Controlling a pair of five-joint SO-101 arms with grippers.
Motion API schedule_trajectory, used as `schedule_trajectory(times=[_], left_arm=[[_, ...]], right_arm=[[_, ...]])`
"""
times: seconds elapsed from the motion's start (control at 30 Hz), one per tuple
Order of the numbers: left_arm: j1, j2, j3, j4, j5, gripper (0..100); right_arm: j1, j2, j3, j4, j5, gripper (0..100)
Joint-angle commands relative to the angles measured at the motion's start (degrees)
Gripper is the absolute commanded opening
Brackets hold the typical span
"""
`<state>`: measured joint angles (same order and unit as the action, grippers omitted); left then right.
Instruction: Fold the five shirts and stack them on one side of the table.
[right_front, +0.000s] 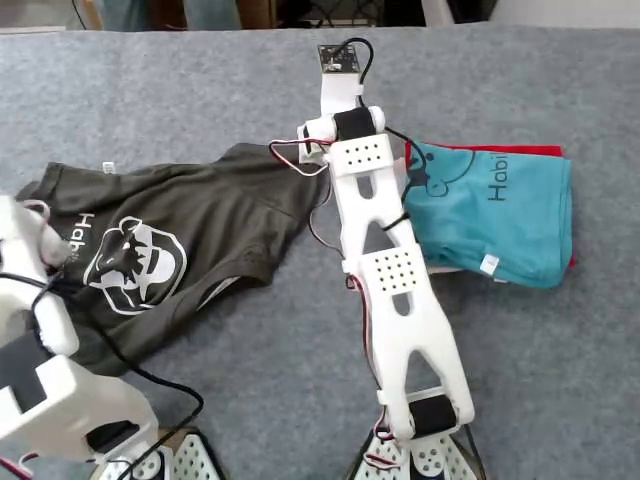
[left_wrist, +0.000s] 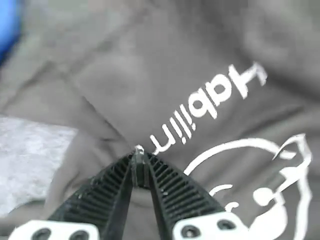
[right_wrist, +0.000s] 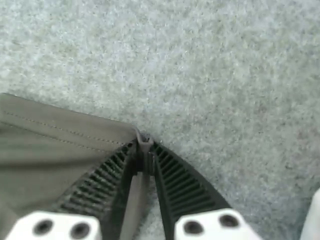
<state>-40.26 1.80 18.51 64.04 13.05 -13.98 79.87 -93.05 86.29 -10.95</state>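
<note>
On the left half of the grey felt-covered table (right_front: 200, 80) lies a dark olive-grey cotton shirt (right_front: 200, 230) with a white printed face and lettering on its chest. It is spread out front side up but rumpled, with folds running across the body and one edge reaching toward the middle of the table. Over on the right side sits a folded teal cotton shirt (right_front: 490, 215). It rests squarely on top of a folded red shirt (right_front: 520, 151), of which just a thin strip shows along the far edge (the two make a neat pile, well apart from the olive one's printed chest). The white right arm (right_front: 390, 270) stretches from the near edge up the centre of the table, between the spread shirt and the pile. The right gripper (right_wrist: 144, 147) has its black ribbed fingers (right_wrist: 175, 185) pressed together on the hem of the olive-grey shirt, a narrow band of cloth caught between them and bare felt just beyond. The white left arm (right_front: 40, 380) stands at the near left corner, over the shirt's lower part. The left gripper (left_wrist: 139, 157) is closed as well, its fingertips pinching a small ridge of the same shirt's fabric just beside the white lettering.
</note>
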Motion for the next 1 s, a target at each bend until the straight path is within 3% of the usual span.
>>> schedule_trajectory(times=[0.0,0.3,0.5,0.97], left_arm=[[-0.7,-1.1,-13.0,5.5,6.2,3],[3.6,12.0,-38.6,10.6,19.1,4],[3.9,24.1,-48.7,10.6,28.8,13],[9.3,35.2,-66.9,11.1,34.2,14]], right_arm=[[-1.0,-0.9,-2.8,-1.0,0.4,1.8],[-0.9,-0.9,-2.8,-1.0,0.4,1.8],[-0.8,-0.9,-2.8,-1.0,0.4,1.8],[-0.9,-0.9,-2.8,-1.0,0.4,1.8]])
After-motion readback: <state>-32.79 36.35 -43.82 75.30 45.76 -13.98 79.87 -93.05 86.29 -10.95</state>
